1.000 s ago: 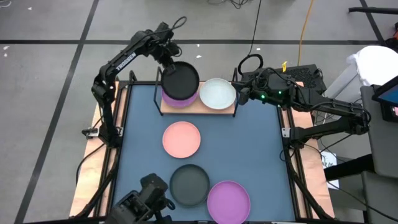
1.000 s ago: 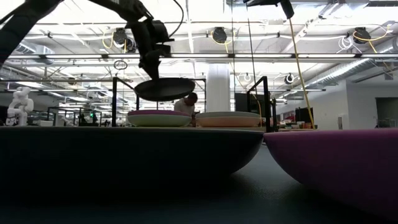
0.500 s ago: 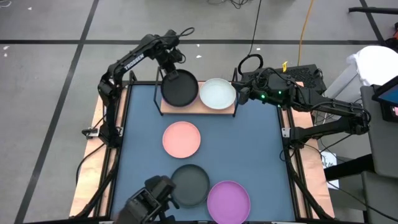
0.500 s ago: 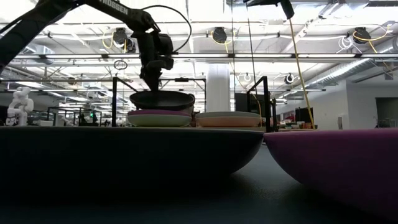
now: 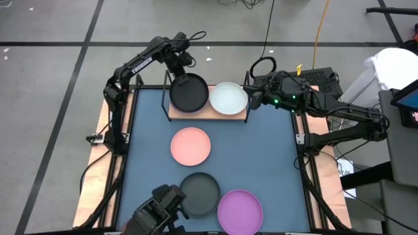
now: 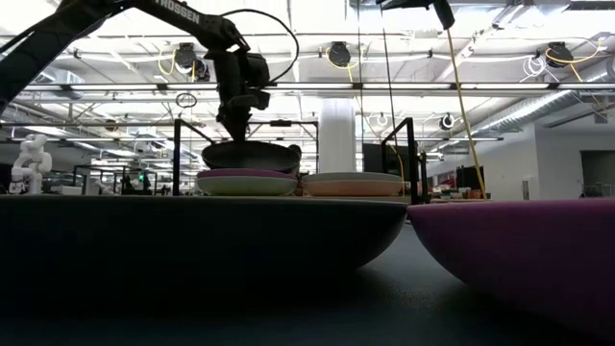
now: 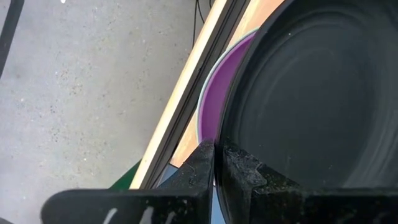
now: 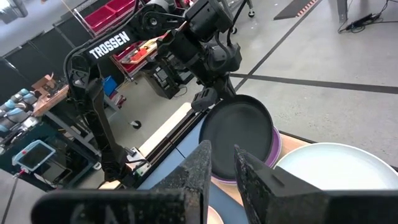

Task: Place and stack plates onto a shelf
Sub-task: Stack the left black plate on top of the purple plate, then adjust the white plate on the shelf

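Observation:
My left gripper (image 5: 178,73) is shut on a dark grey plate (image 5: 189,92) over the left end of the wooden shelf (image 5: 210,115). A purple plate (image 7: 217,102) on a mint green one (image 6: 246,186) lies under it. A whitish plate (image 5: 228,98) lies on the shelf's right half, on a pink plate (image 6: 354,187). A pink plate (image 5: 191,146), a second dark grey plate (image 5: 200,193) and a purple plate (image 5: 240,211) lie on the blue mat. My right gripper (image 5: 250,98) waits at the shelf's right end, slightly open and empty. My left gripper pinches the dark grey plate's far rim (image 7: 225,127) between its two fingers, one inside the plate and one outside. The fingers point down from above. The plate sits level, right over the purple plate; I cannot tell whether it rests on it.
Thin black wire posts (image 6: 179,144) stand at the shelf's corners beside the held plate. The blue mat (image 5: 261,150) has free room to the right of the pink plate. A dark gripper-like device reaches in at the near edge.
My left gripper has gone down toward the shelf's left stack, still shut on the dark grey plate. The plate, held higher and slightly tilted before, now sits level just above the purple plate.

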Controlling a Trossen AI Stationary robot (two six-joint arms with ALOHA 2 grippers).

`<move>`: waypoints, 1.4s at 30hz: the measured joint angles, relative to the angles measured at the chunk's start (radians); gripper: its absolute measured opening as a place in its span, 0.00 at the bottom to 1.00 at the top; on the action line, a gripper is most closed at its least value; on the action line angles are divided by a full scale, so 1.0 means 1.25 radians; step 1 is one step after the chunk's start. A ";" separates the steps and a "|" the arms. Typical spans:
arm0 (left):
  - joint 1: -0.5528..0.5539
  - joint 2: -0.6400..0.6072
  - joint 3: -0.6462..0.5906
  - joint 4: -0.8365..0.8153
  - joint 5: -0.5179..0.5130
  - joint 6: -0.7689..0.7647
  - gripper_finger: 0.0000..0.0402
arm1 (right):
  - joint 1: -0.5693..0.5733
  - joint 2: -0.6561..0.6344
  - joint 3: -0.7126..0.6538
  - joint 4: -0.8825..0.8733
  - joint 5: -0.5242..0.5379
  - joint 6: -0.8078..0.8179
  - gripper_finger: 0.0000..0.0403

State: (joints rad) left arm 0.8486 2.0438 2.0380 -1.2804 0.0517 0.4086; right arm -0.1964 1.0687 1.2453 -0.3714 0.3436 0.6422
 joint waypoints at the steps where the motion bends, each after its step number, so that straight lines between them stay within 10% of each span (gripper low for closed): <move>1: 0.000 0.000 0.000 0.000 0.000 -0.003 0.06 | 0.000 0.000 0.000 0.000 0.000 0.000 0.14; 19: -0.005 -0.009 -0.001 -0.007 0.031 -0.058 0.37 | 0.000 0.000 0.000 0.000 -0.004 -0.005 0.14; 33: -0.193 -0.076 -0.001 -0.066 0.127 -0.063 0.19 | 0.002 0.000 0.000 -0.002 -0.004 -0.008 0.14; 42: -0.263 -0.067 -0.110 0.004 0.080 -0.300 0.19 | 0.002 0.000 0.000 -0.006 -0.004 -0.014 0.14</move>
State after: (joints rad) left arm 0.5196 1.9595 1.9009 -1.2758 0.1516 0.0339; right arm -0.1940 1.0687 1.2453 -0.3786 0.3386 0.6251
